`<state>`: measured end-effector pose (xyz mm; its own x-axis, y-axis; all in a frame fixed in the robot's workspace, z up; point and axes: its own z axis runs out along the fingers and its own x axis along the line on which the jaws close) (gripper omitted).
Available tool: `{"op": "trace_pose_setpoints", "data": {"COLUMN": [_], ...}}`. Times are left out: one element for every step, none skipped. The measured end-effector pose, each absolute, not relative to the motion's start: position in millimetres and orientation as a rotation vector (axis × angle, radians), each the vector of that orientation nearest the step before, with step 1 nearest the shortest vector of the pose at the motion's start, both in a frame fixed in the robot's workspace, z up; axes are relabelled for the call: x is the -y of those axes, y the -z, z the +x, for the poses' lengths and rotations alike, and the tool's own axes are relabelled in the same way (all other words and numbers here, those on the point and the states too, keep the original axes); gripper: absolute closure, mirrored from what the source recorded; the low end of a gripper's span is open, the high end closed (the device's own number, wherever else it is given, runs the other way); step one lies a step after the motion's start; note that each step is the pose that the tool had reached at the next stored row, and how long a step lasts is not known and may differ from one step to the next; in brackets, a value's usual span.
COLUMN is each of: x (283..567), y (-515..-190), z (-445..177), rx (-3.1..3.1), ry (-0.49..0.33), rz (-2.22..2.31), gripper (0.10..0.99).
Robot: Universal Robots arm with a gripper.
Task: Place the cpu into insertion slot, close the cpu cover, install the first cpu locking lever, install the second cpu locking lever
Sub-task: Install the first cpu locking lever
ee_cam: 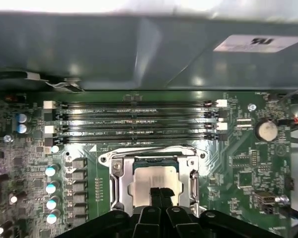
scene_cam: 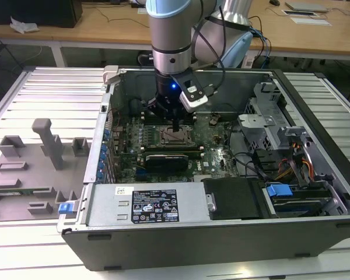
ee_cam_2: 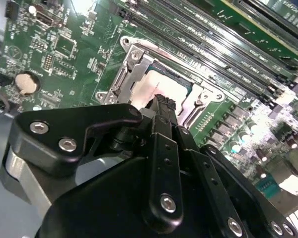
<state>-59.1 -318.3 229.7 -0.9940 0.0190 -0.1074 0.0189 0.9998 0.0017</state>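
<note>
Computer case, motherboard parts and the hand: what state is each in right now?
Computer case: lying flat, side open.
cpu: seated in the insertion slot, silvery top showing.
cpu cover: down, framing the cpu.
Memory slots: no modules in the far ones, a module in the near ones.
Hand: fingers shut, tips directly over the cpu; contact unclear.
</note>
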Motion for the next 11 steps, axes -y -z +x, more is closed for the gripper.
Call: {"op": "trace_pose_setpoints", "data": {"x": [318, 318, 318, 318, 318, 319, 319, 319, 319, 319, 319], "y": [-232, -235, -238, -241, -243, -245, -245, -245, -245, -245, -245], "z": [-59, -59, -59, -59, -59, -59, -59, -59, -59, -59, -59], "rx": [-3.034, -3.034, -3.034, -3.034, -3.034, -3.034, -3.034, -3.034, -3.034, -3.034, -3.034], "ry": [-0.001, -0.001, -0.001, -0.001, -0.001, -0.001, -0.001, -0.001, -0.001, -0.001, -0.001], "rz": [0.029, 0.029, 0.029, 0.029, 0.029, 0.029, 0.029, 0.029, 0.029, 0.029, 0.029], "gripper": [0.98, 0.98, 0.98, 0.98, 0.98, 0.98, 0.98, 0.98, 0.98, 0.98, 0.98]}}
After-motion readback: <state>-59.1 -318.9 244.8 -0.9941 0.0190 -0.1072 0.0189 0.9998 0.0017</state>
